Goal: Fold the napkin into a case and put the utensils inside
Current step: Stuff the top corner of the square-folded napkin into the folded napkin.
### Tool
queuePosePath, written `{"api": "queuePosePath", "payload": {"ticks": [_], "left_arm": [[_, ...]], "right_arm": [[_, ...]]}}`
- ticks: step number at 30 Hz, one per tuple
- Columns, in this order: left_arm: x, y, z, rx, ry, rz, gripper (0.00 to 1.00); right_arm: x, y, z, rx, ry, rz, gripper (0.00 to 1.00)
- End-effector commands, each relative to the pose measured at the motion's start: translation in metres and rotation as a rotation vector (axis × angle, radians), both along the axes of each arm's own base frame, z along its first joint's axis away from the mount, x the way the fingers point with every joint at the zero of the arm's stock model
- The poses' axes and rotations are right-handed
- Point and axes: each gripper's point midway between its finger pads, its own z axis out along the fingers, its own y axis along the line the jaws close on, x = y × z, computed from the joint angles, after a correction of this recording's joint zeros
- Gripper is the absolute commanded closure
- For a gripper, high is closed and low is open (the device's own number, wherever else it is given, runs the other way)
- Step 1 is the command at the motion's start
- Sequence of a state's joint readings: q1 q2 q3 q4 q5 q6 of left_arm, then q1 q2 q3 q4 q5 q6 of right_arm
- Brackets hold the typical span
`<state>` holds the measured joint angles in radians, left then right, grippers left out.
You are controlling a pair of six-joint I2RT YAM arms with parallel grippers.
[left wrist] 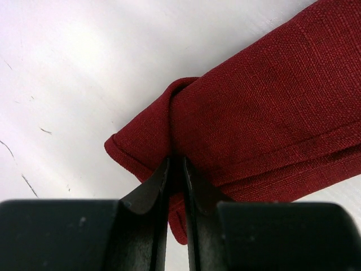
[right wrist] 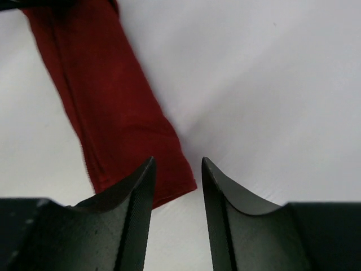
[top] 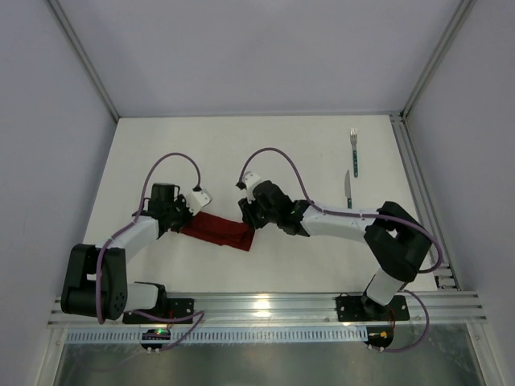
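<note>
The napkin (top: 216, 232) lies on the counter (top: 241, 145) between the arms, folded into a narrow strip. It looks soft, light and limp, so its layers would likely slip apart unless pinched together at an end. The left claw (left wrist: 176, 164) is clenched on a fold at the strip's left end. The right claw (right wrist: 177, 164) is released, partly spread and empty, over the other end; whether it touches the cloth I cannot tell. Farther right lie the knife (top: 348, 190) and, beyond it, the fork (top: 353, 153), thin, stiff, probably slippery.
</note>
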<state>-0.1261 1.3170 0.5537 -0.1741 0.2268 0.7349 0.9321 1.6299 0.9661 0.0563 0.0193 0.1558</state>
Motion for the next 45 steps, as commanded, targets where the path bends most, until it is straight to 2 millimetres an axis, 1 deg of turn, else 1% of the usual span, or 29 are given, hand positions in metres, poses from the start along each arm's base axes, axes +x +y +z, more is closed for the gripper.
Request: {"api": "queuePosePath", "payload": {"ticks": [1,4,5,9,15,17,19,20,21,22,23,24,25,26,27,29,30,31,33,34,35,36,37,38,39,40,44,45], "left_arm": [[-0.024,0.007,-0.018,0.029,0.087,0.010,0.85],[-0.024,0.007,-0.018,0.028,0.091,0.013,0.85],[-0.024,0.008,-0.018,0.029,0.090,0.017,0.85],[-0.025,0.008,-0.017,0.028,0.087,0.020,0.85],[-0.025,0.007,-0.006,0.017,0.075,0.025,0.84],[-0.024,0.009,-0.001,0.030,0.063,0.028,0.82],[-0.020,0.011,0.009,0.039,0.032,0.029,0.76],[-0.015,0.011,0.017,0.038,0.009,0.029,0.73],[-0.014,0.007,0.029,0.020,-0.015,0.018,0.65],[-0.013,0.003,0.037,0.000,-0.028,0.005,0.61],[-0.013,-0.002,0.047,-0.025,-0.044,-0.009,0.54],[-0.014,-0.015,0.068,-0.087,-0.078,-0.056,0.51],[-0.016,-0.022,0.079,-0.117,-0.095,-0.086,0.48],[-0.020,-0.028,0.089,-0.140,-0.114,-0.129,0.43],[-0.030,-0.045,0.106,-0.217,-0.143,-0.210,0.41],[-0.041,-0.059,0.114,-0.272,-0.149,-0.292,0.34],[-0.044,-0.065,0.116,-0.301,-0.136,-0.315,0.33],[-0.049,-0.073,0.113,-0.340,-0.109,-0.345,0.33],[-0.053,-0.082,0.103,-0.319,-0.108,-0.408,0.32],[-0.061,-0.084,0.086,-0.300,-0.086,-0.433,0.33],[-0.058,-0.088,0.082,-0.271,-0.120,-0.462,0.32],[-0.065,-0.099,0.077,-0.253,-0.129,-0.536,0.32],[-0.069,-0.103,0.072,-0.246,-0.126,-0.564,0.32],[-0.073,-0.104,0.062,-0.234,-0.111,-0.580,0.31],[-0.075,-0.106,0.058,-0.225,-0.111,-0.596,0.31],[-0.082,-0.111,0.051,-0.216,-0.102,-0.632,0.30],[-0.088,-0.122,0.043,-0.181,-0.121,-0.692,0.29],[-0.087,-0.121,0.040,-0.157,-0.127,-0.691,0.29]], "right_arm": [[0.004,0.003,-0.017,-0.053,0.039,-0.010,0.59],[-0.014,0.019,-0.026,-0.071,0.049,0.053,0.64],[-0.026,0.026,-0.032,-0.088,0.049,0.085,0.67],[-0.045,0.034,-0.044,-0.110,0.049,0.104,0.72],[-0.039,0.018,-0.083,-0.216,0.067,0.032,0.76],[-0.040,0.012,-0.092,-0.254,0.079,0.027,0.77],[-0.040,0.012,-0.094,-0.255,0.080,0.024,0.77],[-0.040,0.013,-0.094,-0.252,0.082,0.024,0.77],[-0.040,0.011,-0.093,-0.250,0.079,0.021,0.78],[-0.040,0.011,-0.091,-0.249,0.075,0.018,0.78],[-0.037,0.014,-0.087,-0.227,0.058,0.012,0.78],[-0.034,0.014,-0.084,-0.221,0.044,0.004,0.78],[-0.033,0.014,-0.083,-0.220,0.038,0.003,0.78],[-0.032,0.014,-0.082,-0.218,0.034,0.004,0.78],[-0.032,0.015,-0.080,-0.217,0.025,0.012,0.78],[-0.031,0.017,-0.079,-0.211,0.016,0.020,0.78],[-0.031,0.017,-0.079,-0.206,0.013,0.025,0.78],[-0.030,0.018,-0.079,-0.197,0.010,0.028,0.78],[-0.029,0.017,-0.079,-0.173,0.018,0.034,0.78],[-0.030,0.017,-0.081,-0.154,0.027,0.031,0.77],[-0.030,0.016,-0.080,-0.137,0.032,0.028,0.78],[-0.029,0.017,-0.079,-0.117,0.046,0.030,0.78],[-0.030,0.016,-0.081,-0.101,0.050,0.029,0.78],[-0.031,0.017,-0.081,-0.090,0.056,0.028,0.78],[-0.031,0.018,-0.080,-0.078,0.056,0.028,0.78],[-0.031,0.018,-0.080,-0.066,0.053,0.027,0.78],[-0.030,0.020,-0.079,-0.050,0.054,0.025,0.78],[-0.029,0.021,-0.078,-0.041,0.055,0.023,0.78]]}}
